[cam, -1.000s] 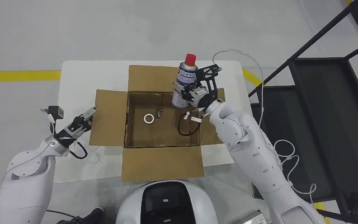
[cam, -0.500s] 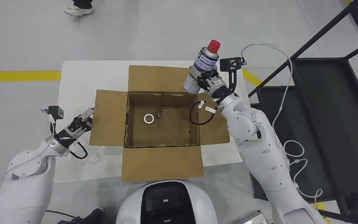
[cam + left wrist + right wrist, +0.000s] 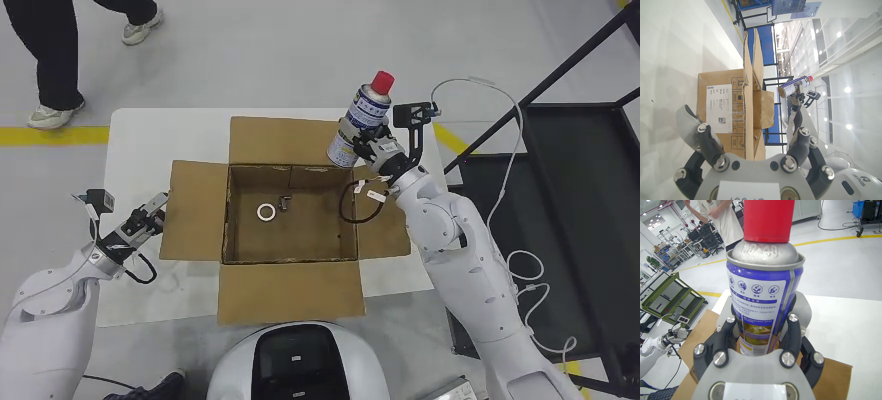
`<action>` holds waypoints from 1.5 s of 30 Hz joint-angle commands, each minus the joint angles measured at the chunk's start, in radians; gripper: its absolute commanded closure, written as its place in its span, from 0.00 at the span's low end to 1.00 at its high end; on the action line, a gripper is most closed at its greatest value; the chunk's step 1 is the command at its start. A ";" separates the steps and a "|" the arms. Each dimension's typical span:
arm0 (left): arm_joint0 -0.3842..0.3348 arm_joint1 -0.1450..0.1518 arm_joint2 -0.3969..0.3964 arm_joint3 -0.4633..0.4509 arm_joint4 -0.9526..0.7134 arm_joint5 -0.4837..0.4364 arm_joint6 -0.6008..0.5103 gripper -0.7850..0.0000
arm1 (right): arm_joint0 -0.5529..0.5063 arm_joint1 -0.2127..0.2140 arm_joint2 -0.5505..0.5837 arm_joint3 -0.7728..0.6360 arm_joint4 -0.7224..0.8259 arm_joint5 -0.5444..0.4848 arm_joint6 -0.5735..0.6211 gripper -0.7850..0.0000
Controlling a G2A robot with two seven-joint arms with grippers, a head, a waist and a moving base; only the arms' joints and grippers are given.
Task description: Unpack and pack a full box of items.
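- The right gripper [image 3: 372,152] [image 3: 764,306] has its jaws closed round the lower body of the spray can [image 3: 360,125] [image 3: 761,291], one finger pressed on each side.
- The can's red cap points away from those jaws and the can leans a little off upright (its base sticks out below the fingers).
- Below the right jaws lies the open cardboard box [image 3: 195,210] [image 3: 702,328]. The can is held in the air over the box's far right corner, clear of the cardboard.
- The left gripper [image 3: 155,208] [image 3: 742,115] has its jaws spread wide, with nothing between them.
- Straight ahead of the left jaws stands the box's side wall [image 3: 721,79]. The edge of its folded-out flap lines up with the gap between the fingers, and the fingertips are just beside the flap; contact cannot be told.
- Far beyond the left jaws, past the box, the can [image 3: 794,86] shows in the other gripper.
- On the box floor lie a pale ring [image 3: 267,211] and a small metal piece [image 3: 286,204], just beside each other.
- The box rests on a white table [image 3: 140,140].
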 commanded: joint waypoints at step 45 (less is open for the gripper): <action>0.000 0.000 0.000 0.000 0.000 0.000 0.000 0.00 | -0.150 0.033 0.217 -0.094 0.169 -0.246 0.102 1.00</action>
